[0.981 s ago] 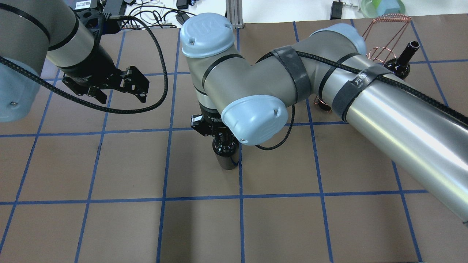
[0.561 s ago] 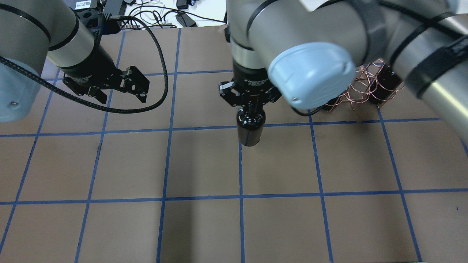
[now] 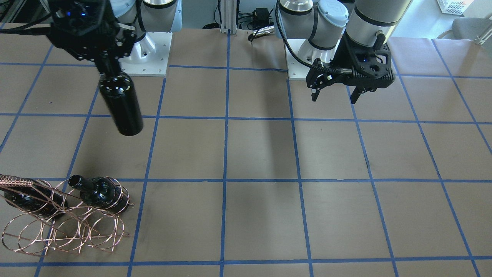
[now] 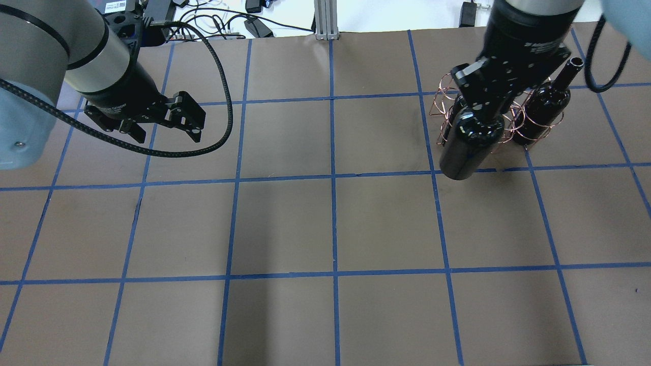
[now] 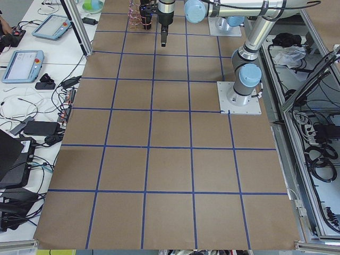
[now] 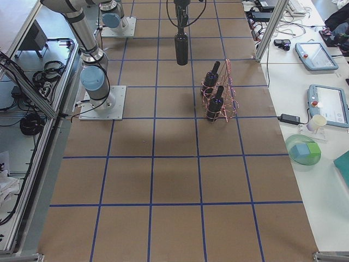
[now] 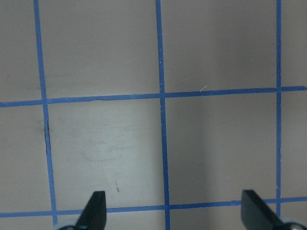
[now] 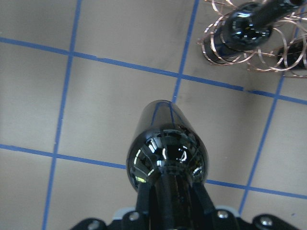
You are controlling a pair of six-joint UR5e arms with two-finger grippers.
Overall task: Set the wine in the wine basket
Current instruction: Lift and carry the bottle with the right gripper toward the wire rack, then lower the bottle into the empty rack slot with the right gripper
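The wine (image 4: pixel 468 147) is held by its neck in the right gripper (image 3: pixel 106 68), whose fingers are clamped on the glass. It hangs clear of the table (image 4: pixel 285 229), long axis near upright, base down.

The wine basket (image 3: pixel 77 231) is found in the lower left corner of the front-facing view, below the hanging bottle and a little to its left. In the right wrist view it sits in the upper right corner. The bottle is thus judged to be short of the rack, not yet above any loop.

Two seated bottles (image 3: pixel 98 192) are seen in the rack's upper row in the front-facing view. The lower row of loops is seen unfilled, so a carry over or past those necks is likely required before lowering.

The right arm is plainly the nearer one. The left gripper (image 3: pixel 334 99) is poised well apart on the other side of the table, its fingers (image 7: pixel 96 208) spread wide, with nothing held or touched.
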